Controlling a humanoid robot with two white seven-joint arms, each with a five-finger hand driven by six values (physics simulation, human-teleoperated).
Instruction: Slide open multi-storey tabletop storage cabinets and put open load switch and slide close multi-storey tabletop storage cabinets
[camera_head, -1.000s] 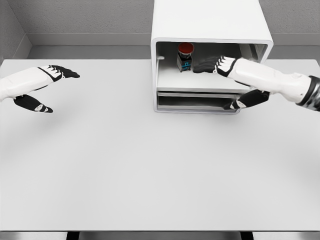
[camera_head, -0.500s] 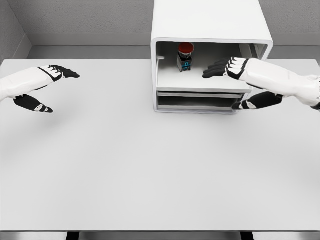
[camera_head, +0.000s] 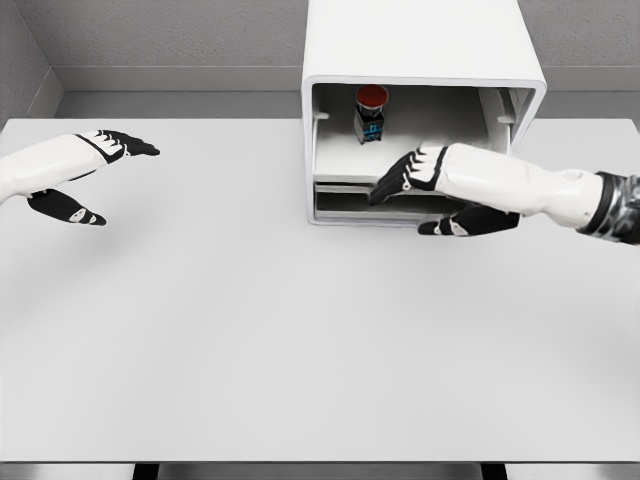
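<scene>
Inside the cabinet's (camera_head: 420, 45) upper drawer (camera_head: 340, 165) the red-capped load switch (camera_head: 369, 112) stands alone. I've pulled my right robot hand (camera_head: 420, 185) out; it's now at the drawer's front edge, fingers loose, holding nothing. Placing looks done; next I push it shut. Left robot hand (camera_head: 85, 170) idles open over the worktop (camera_head: 250, 330).

wide white table (camera_head: 250, 330), matte top, grey textured wall (camera_head: 160, 35) behind, pale ledge along wall base, soft even light
</scene>
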